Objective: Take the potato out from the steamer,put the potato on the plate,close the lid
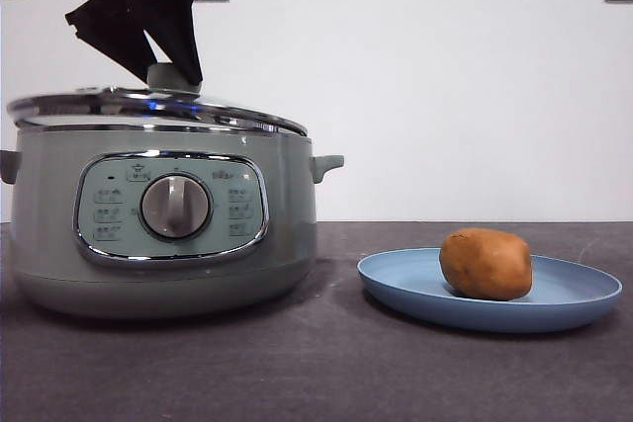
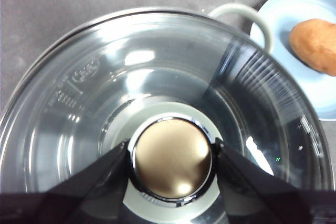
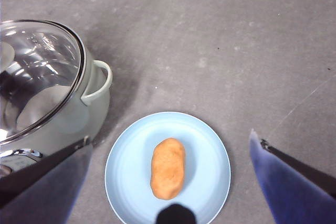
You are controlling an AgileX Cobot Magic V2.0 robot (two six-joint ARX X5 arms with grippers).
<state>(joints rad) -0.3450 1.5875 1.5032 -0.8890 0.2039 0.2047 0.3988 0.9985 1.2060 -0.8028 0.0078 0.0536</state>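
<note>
Two black jaws of the left gripper [image 2: 171, 163] close on either side of the round knob [image 2: 171, 165] of the domed glass lid [image 2: 105, 98], touching it at both flanks – in the left wrist view the knob's top reads as a dull bronze disc ringed in chrome, while the front view shows only a sliver of its sage-green side [image 1: 168, 77] between the dark jaws [image 1: 170, 64]. The arm itself enters the front view from the upper left, its upper part cut off by the frame. The lid [image 1: 158, 108] sits on the large round sage-green electric steamer [image 1: 163, 229], its chrome rim appearing slightly tilted, lower toward the right; whether it is fully seated cannot be told. Reflections on the glass hide the pot's inside. The steamer's left side handle is clipped by the front view's edge.

Beside the steamer, well clear of it, the oval orange-brown potato [image 1: 486, 263] lies on the wide, shallow light-blue plate [image 1: 574, 294] on the dark grey table [image 1: 326, 373]. The right gripper [image 3: 173, 182] hangs high above the plate [image 3: 210, 156] and potato [image 3: 168, 168] with its jaws spread wide apart, holding nothing – both jaws blurred and cut off at the frame's lower corners.
</note>
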